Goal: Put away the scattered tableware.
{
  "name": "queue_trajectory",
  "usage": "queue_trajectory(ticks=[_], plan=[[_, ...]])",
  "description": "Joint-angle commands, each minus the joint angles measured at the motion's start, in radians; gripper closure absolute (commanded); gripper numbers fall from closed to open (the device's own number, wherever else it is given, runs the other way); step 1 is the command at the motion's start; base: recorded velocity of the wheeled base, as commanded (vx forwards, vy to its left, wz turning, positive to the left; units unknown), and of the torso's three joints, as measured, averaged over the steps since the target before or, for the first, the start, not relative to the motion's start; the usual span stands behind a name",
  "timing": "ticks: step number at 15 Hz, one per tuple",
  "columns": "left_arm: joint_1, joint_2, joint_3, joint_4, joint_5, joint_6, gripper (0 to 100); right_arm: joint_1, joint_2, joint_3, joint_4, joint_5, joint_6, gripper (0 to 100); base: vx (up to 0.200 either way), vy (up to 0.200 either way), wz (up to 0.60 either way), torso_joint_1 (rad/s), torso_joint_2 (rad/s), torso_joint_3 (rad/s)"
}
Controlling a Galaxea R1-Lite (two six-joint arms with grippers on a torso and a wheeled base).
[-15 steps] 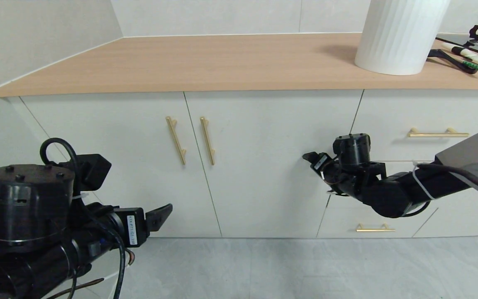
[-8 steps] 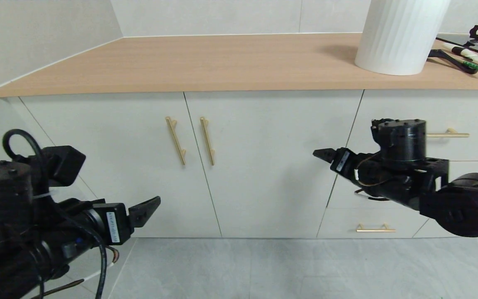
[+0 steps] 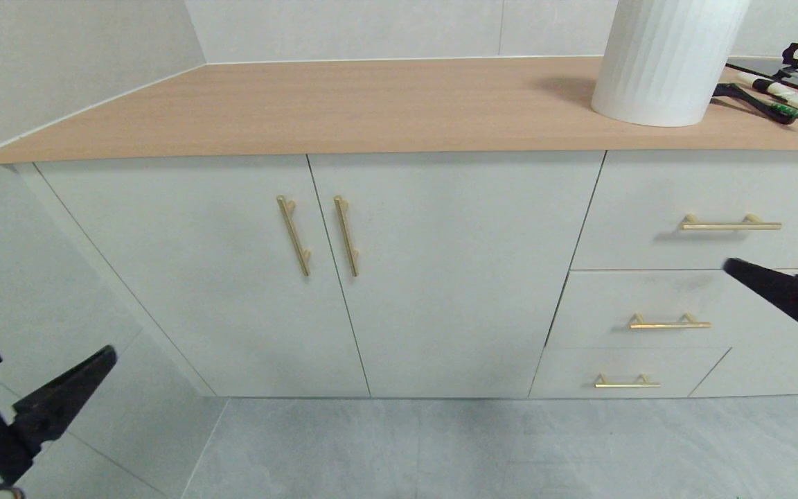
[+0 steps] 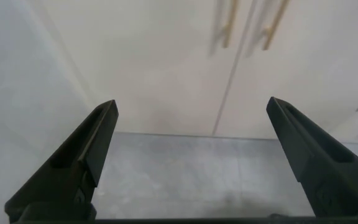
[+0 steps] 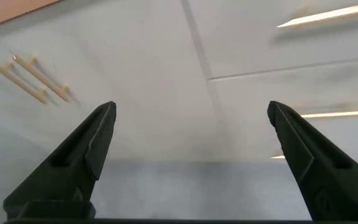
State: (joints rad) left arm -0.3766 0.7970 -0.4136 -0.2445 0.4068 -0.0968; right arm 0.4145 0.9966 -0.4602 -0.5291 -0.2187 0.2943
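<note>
Several long utensils (image 3: 783, 93) with black, white and green handles lie scattered at the far right of the wooden countertop (image 3: 316, 104). A tall white ribbed container (image 3: 669, 62) stands just left of them. My left gripper (image 3: 52, 355) is low at the left corner, in front of the wall beside the cabinet, open and holding nothing. In the left wrist view the left gripper (image 4: 191, 107) faces the floor and cabinet base. My right gripper (image 3: 783, 305) is at the right edge in front of the drawers; in its wrist view the right gripper (image 5: 191, 109) is open and holds nothing.
Below the counter are two closed cabinet doors with vertical gold handles (image 3: 319, 235). To their right are three closed drawers with gold handles (image 3: 730, 223), (image 3: 669, 323), (image 3: 626, 381). Grey tiled floor (image 3: 440, 443) lies in front.
Both arms have drawn back from the middle toward the lower left corner and the right edge. The left gripper moved left; the right gripper slid right, uncovering the drawers.
</note>
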Motion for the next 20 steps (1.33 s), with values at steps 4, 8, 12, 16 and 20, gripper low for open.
queue_trajectory(ticks=[4, 8, 12, 16, 20], plan=[[0.156, -0.527, 0.041, 0.312, -0.003, 0.137, 0, -0.203, -0.713, 0.107, 0.376, -0.022, -0.276, 0, 0.000, 0.000, 0.00, 0.000, 0.00, 0.000], [0.228, -0.653, 0.056, 0.358, -0.005, 0.201, 0, -0.298, -0.895, 0.112, 0.503, -0.041, -0.391, 0, 0.000, 0.000, 0.00, 0.000, 0.00, 0.000], [0.383, -0.797, 0.190, 0.346, -0.019, 0.258, 0, -0.388, -0.920, 0.161, 0.512, -0.133, -0.395, 0, 0.000, 0.000, 0.00, 0.000, 0.00, 0.000], [0.383, -0.797, 0.349, 0.258, 0.014, 0.236, 0, -0.427, -0.984, 0.313, 0.500, -0.100, -0.389, 0, 0.000, 0.000, 0.00, 0.000, 0.00, 0.000], [0.381, -0.797, 0.414, 0.194, -0.267, 0.192, 0, -0.421, -0.994, 0.460, 0.482, 0.045, -0.377, 0, 0.000, 0.000, 0.00, 0.000, 0.00, 0.000]])
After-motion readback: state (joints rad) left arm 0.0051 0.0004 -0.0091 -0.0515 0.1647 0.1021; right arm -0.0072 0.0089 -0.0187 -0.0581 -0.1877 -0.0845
